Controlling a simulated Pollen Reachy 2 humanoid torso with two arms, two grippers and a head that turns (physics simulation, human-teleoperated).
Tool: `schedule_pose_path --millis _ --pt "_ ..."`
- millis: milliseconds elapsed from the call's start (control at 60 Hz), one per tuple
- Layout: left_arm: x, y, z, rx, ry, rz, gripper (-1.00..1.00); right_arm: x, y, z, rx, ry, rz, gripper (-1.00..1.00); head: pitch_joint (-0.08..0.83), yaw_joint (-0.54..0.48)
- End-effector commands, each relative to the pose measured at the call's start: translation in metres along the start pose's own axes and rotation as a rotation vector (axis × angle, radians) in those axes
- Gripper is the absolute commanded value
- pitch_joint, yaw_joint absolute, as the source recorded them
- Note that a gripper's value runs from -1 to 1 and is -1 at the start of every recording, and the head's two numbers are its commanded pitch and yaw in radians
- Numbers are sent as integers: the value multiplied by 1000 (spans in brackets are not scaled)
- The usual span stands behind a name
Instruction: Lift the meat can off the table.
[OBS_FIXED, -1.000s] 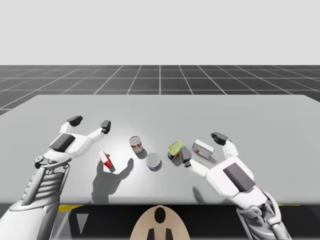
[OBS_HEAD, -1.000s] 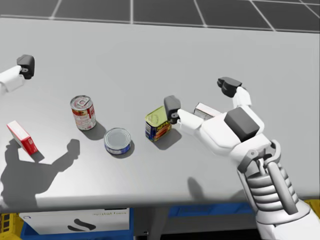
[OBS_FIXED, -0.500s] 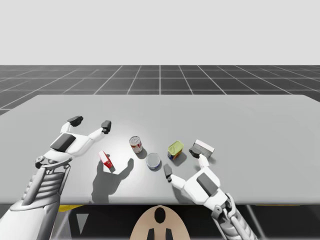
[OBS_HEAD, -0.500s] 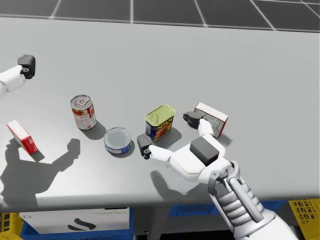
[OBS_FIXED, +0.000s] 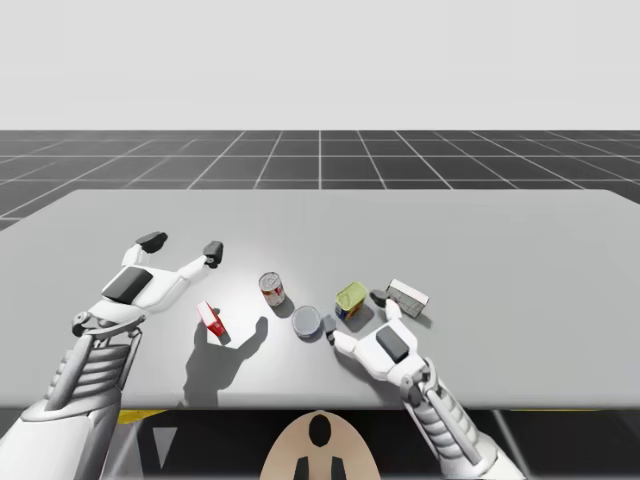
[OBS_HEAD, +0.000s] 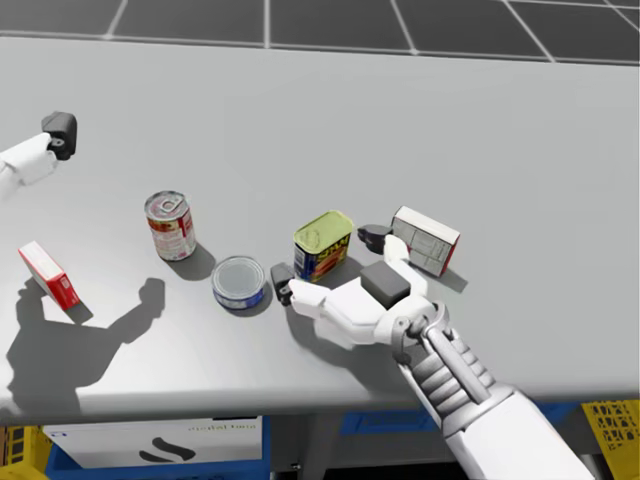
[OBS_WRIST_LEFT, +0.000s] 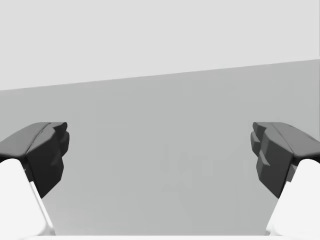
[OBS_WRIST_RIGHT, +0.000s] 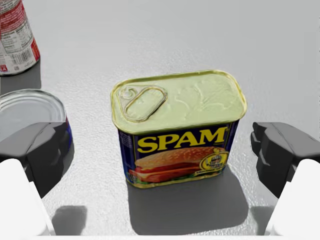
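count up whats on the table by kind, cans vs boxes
cans: 3 (tall red can, flat blue can, rectangular meat can)
boxes: 2 (red box, white box)
total: 5

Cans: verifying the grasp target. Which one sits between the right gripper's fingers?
The rectangular blue can, yellow-lidded, between the right gripper's open fingers; the red round can and low round can stand aside.
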Motion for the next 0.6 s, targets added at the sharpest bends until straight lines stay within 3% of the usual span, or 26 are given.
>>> schedule_pose_path --millis 17,283,483,500,517,533,550,567,600 --pt "0 0 0 0 1 -1 -1000 4 8 -22 -2 -1 -60 -1000 687 -114" --pt "-1 -1 -1 -2 4 -3 -1000 4 3 -45 12 36 -77 -1000 690 -114" --pt "-2 -2 -1 -5 6 -9 -1000 0 2 -48 55 50 -65 -1000 687 -117" --pt "-2 -2 -1 -5 6 -10 -1000 -1 3 -47 60 48 -60 -911 686 -118" --pt "-2 -2 -1 -6 6 -11 -1000 -1 4 -46 42 32 -44 -597 684 -118" --pt "-2 -2 -1 -6 6 -11 -1000 -1 4 -46 42 32 -44 -597 684 -118" --pt "-3 -3 -1 -5 6 -12 -1000 -2 4 -45 55 29 -50 577 678 -119" --pt "-3 -3 -1 -5 6 -13 -1000 -2 4 -44 61 33 -52 962 676 -119" --pt "-3 -3 -1 -5 7 -13 -1000 -2 4 -43 65 32 -49 1000 667 -119"
